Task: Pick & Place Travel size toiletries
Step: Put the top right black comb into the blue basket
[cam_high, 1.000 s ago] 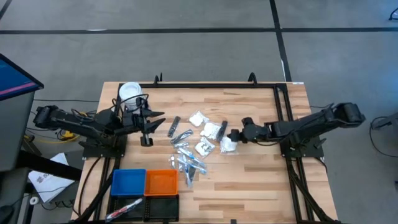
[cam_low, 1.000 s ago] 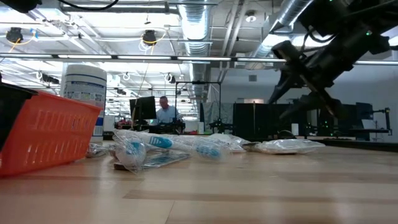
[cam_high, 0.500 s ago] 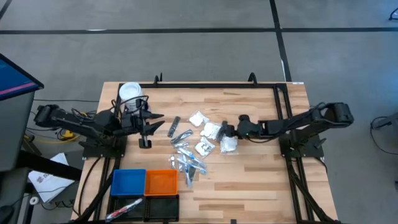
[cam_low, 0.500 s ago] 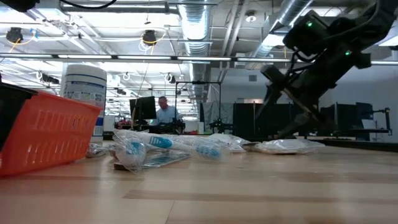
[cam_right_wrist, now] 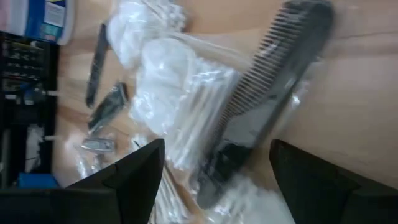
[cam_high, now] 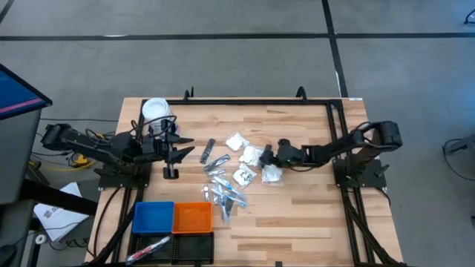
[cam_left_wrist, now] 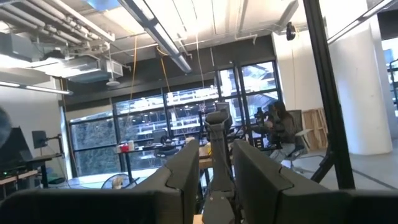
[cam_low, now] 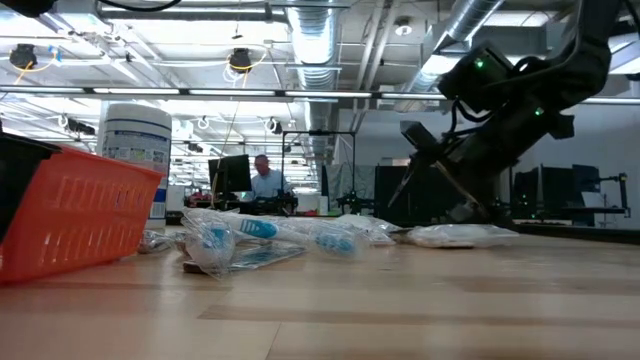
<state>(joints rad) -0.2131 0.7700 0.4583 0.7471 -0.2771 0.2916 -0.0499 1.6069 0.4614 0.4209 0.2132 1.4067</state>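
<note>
The travel size toiletries (cam_high: 226,178) lie in a loose pile at the table's middle: slim silvery-blue tubes (cam_low: 270,230), white packets, and a black comb in a clear wrapper (cam_right_wrist: 273,74) beside a packet of cotton swabs (cam_right_wrist: 186,124). My right gripper (cam_high: 269,157) hangs open low over the pile's right side, its fingers (cam_right_wrist: 134,180) either side of the comb's packet, touching nothing. My left gripper (cam_high: 185,147) is raised at the table's left near the jar, partly open and empty. My left gripper holds nothing between its two fingers (cam_left_wrist: 183,180). The dark shape past the fingertips is my right arm, across the table.
A white-lidded clear jar (cam_high: 155,111) stands at the far left. Blue (cam_high: 153,216), orange (cam_high: 192,216) and black (cam_high: 171,245) trays sit at the near left edge; the black one holds some items. Bare wood lies at the near right. A person shows far off in the room.
My right gripper has come down and toward the table's left, from above the pile's right edge to low over the comb and swab packets. The packets and tubes have stayed where they were.
</note>
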